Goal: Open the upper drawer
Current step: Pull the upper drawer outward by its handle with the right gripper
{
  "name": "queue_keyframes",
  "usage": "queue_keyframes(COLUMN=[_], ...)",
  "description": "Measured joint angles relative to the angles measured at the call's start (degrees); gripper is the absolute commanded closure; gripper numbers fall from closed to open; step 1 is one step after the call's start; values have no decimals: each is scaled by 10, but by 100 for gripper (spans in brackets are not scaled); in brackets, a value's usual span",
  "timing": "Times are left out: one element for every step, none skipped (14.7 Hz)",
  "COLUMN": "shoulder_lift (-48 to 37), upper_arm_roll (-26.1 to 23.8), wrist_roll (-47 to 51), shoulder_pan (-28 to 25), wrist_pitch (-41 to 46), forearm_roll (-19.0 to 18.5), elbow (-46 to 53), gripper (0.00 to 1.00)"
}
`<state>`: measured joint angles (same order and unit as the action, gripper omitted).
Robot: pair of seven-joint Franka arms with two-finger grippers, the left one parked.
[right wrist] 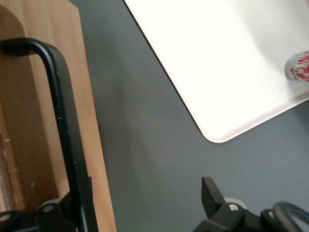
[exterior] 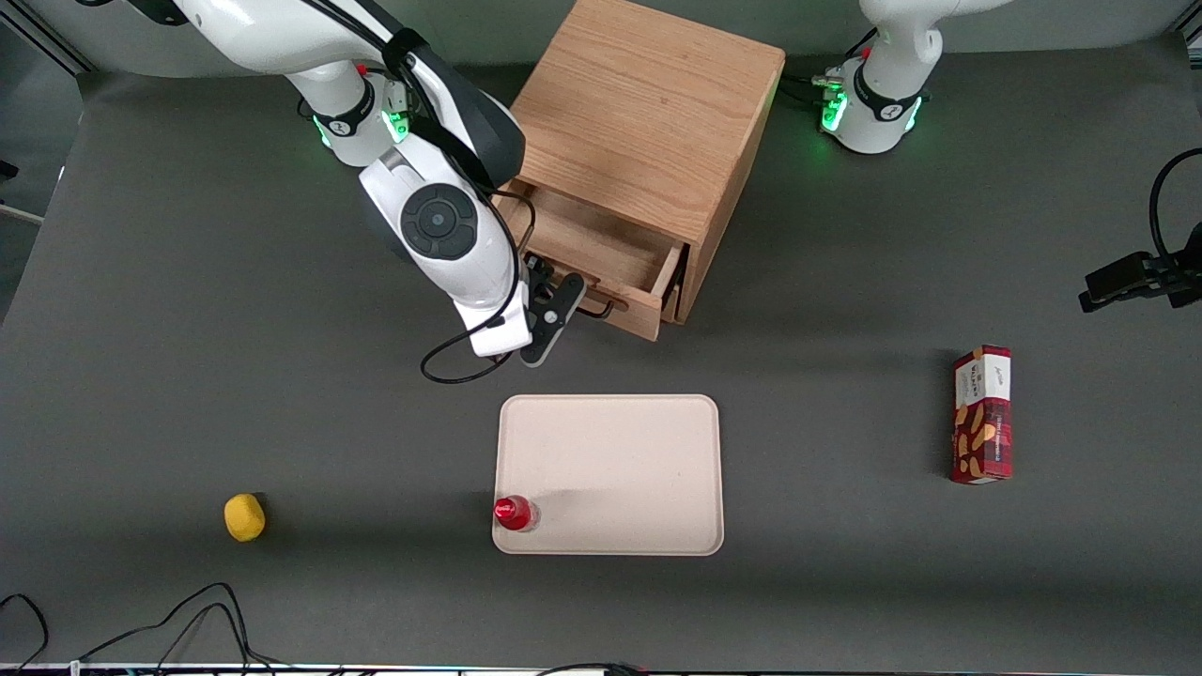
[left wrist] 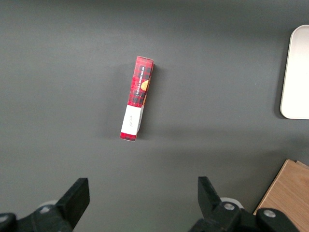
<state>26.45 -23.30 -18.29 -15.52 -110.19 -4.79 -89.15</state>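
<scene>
**Inspector A:** We found the upper drawer (exterior: 601, 249) part-way out of the oak cabinet (exterior: 648, 113), its front facing the tray (exterior: 610, 474) and the front camera. The gripper (exterior: 563, 305) sat at the black handle (right wrist: 65, 130), fingers spread apart, one on either side of the bar, clamping nothing.

**Inspector B:** We judged the risk to be slipping: unclamped fingers could slide off the bar. The handle's long axis ran along the drawer front, crosswise to the pull.

Matt oak upper drawer (exterior: 601, 246), glossy black handle (right wrist: 65, 130).
</scene>
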Motion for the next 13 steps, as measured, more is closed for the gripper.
queue_keyframes(shoulder_lift=[0, 0, 0, 0, 0, 0, 0, 0, 0, 0, 0, 0, 0], upper_arm_roll=[4, 9, 14, 21, 28, 35, 41, 46, 51, 56, 61, 65, 68], wrist_roll=[0, 0, 0, 0, -2, -6, -8, -9, -10, -10, -11, -12, -12], shoulder_pan=[0, 0, 0, -1, -1, -2, -2, -2, -3, -3, -3, -3, -3], wrist_pitch=[-4, -9, -12, -13, -13, -14, -14, -14, -17, -22, -27, -32, -35], forearm_roll=[0, 1, 6, 13, 18, 21, 23, 23, 24, 24, 24, 24, 24], elbow=[0, 1, 2, 3, 5, 8, 10, 13, 16, 16, 17, 17, 17], gripper=[0, 0, 0, 0, 0, 0, 0, 0, 0, 0, 0, 0, 0])
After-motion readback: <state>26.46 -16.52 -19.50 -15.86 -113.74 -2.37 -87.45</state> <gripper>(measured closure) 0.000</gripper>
